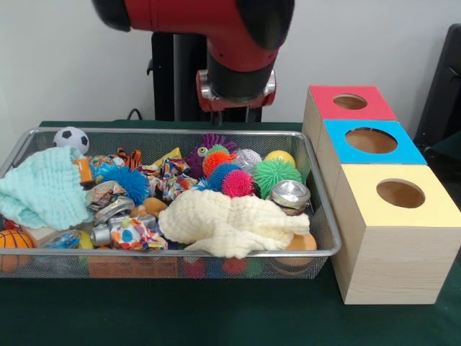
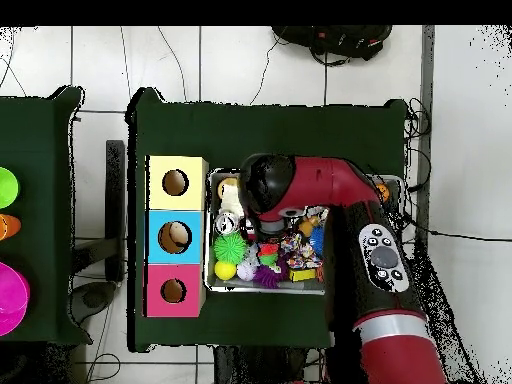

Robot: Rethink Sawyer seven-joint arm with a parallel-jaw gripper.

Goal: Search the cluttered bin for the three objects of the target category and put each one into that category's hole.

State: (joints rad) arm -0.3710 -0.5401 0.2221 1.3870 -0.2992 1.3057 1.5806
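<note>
A wire mesh bin [image 1: 180, 252] holds a heap of toys. Spiky balls cluster at its middle: green [image 1: 277, 175], pink [image 1: 237, 183], blue [image 1: 222, 173], orange [image 1: 216, 160] and purple [image 1: 211, 143]. A cream cloth [image 1: 230, 223] lies at the front and a mint cloth [image 1: 39, 189] at the left. A metal tin [image 1: 290, 194] rests by the right wall. My gripper [image 1: 236, 117] hangs above the back part of the bin, mostly hidden under the wrist. In the overhead view the arm [image 2: 300, 190] covers it. Beside the bin stand three boxes with holes: red [image 1: 351, 102], blue [image 1: 371, 140], yellow [image 1: 400, 194].
A small soccer ball [image 1: 70, 138] sits in the back left corner and a basketball [image 1: 13, 245] at the front left. A yellow ball [image 1: 279, 156] and patterned fabric scraps [image 1: 169, 176] fill gaps. The overhead view shows bright round items [image 2: 8, 300] on a second table.
</note>
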